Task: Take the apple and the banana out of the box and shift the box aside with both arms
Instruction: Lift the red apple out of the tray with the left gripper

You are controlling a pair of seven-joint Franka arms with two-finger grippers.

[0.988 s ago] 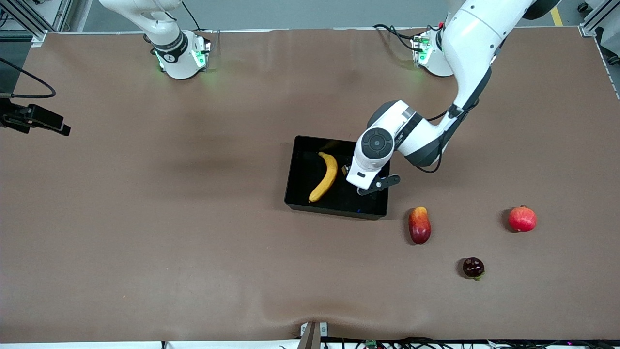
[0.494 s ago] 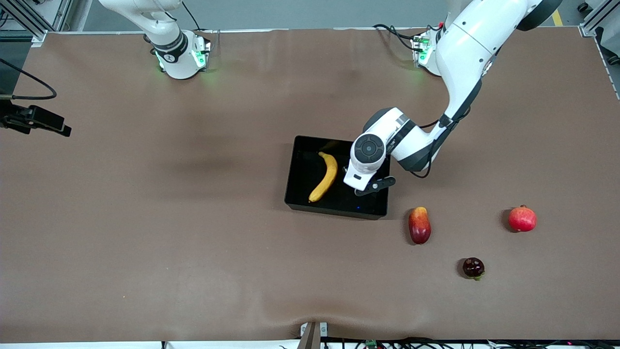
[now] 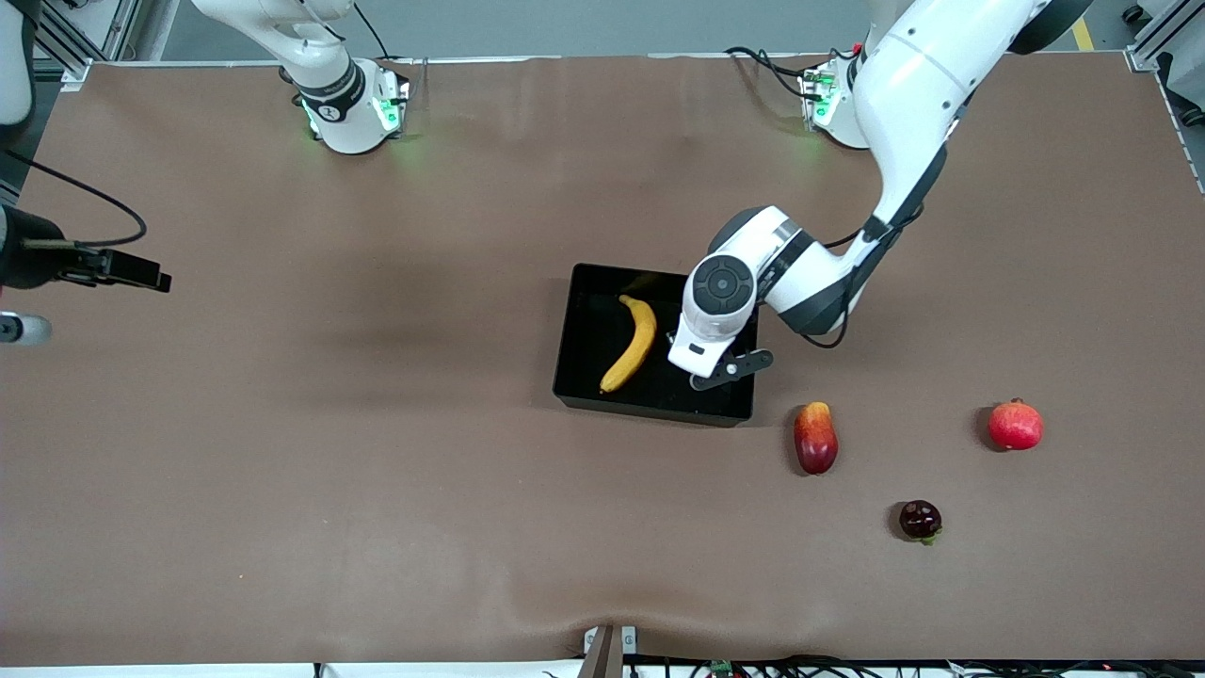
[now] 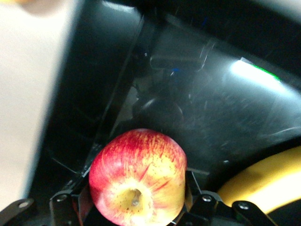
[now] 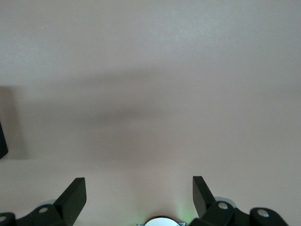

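The glossy black box (image 3: 574, 377) sits mid-table with the yellow banana (image 3: 633, 344) lying in it. My left gripper (image 4: 136, 203) reaches down into the box beside the banana (image 4: 263, 188), shut on the red-and-yellow streaked apple (image 4: 138, 176), which fills the gap between its fingers above the box floor (image 4: 202, 103). In the front view the left hand hides the apple. My right gripper (image 5: 138, 193) hangs open over bare brown table at the right arm's end, with nothing between its fingers.
Toward the left arm's end, nearer to the front camera than the box, lie an elongated red-yellow fruit (image 3: 815, 438), a solid red round fruit with a crown tip (image 3: 1015, 425) and a small dark fruit (image 3: 920, 520). The table top is bare, smooth and brown.
The left hand has shifted slightly over the box's end by the left arm. The right arm's hand has swung farther into view over its end of the table.
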